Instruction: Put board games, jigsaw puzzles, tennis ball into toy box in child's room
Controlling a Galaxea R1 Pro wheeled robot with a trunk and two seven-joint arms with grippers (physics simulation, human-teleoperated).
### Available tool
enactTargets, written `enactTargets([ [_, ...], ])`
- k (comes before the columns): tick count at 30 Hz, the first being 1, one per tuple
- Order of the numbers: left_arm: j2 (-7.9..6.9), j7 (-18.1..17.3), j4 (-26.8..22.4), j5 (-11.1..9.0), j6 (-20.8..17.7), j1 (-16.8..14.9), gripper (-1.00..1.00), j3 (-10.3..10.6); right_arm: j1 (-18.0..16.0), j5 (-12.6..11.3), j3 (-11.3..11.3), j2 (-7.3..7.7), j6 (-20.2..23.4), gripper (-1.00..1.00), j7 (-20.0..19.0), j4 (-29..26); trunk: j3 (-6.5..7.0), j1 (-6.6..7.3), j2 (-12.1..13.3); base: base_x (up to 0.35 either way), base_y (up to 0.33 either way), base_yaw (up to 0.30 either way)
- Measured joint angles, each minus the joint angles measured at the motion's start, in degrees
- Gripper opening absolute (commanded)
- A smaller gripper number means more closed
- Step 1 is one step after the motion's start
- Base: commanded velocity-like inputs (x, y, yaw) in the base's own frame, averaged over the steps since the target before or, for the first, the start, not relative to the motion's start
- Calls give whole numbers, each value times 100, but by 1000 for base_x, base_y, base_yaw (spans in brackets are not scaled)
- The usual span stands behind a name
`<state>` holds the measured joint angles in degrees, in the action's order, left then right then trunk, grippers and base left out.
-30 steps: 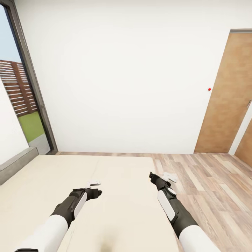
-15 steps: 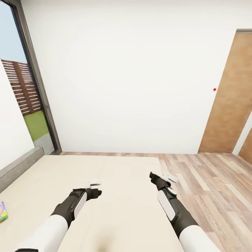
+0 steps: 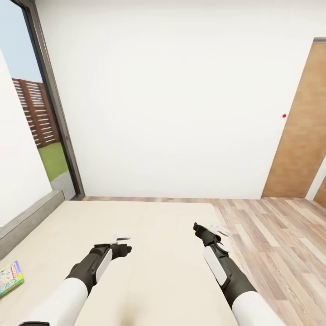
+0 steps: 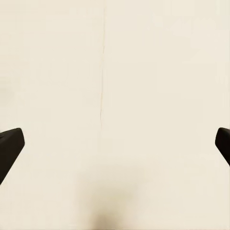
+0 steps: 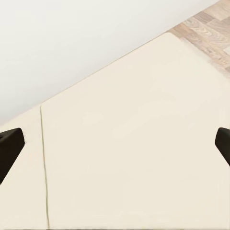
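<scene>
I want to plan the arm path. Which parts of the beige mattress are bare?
The beige mattress is bare between and ahead of the left gripper and right gripper, up to the white wall. Only its left edge is occupied, by a small colourful printed game box.

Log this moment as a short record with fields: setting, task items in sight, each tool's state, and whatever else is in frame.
setting: bedroom, robot facing the bed with its beige mattress
task item in sight: one board game, a colourful flat box lying on the mattress at the head view's left edge, partly cut off
left tool: open, empty, over the mattress
right tool: open, empty, over the mattress near its floor-side edge
other: white wall, wooden door, window, wood floor
</scene>
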<state>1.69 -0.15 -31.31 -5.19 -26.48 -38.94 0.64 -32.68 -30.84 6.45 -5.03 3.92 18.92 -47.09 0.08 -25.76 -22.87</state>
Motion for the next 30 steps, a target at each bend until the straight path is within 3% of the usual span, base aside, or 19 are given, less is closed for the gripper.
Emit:
enactTargets([
  [30, 0, 0, 0, 0, -2, 0, 100, 0, 0, 0, 0, 0, 0, 100, 0, 0, 0, 0, 0, 0, 246, 0],
])
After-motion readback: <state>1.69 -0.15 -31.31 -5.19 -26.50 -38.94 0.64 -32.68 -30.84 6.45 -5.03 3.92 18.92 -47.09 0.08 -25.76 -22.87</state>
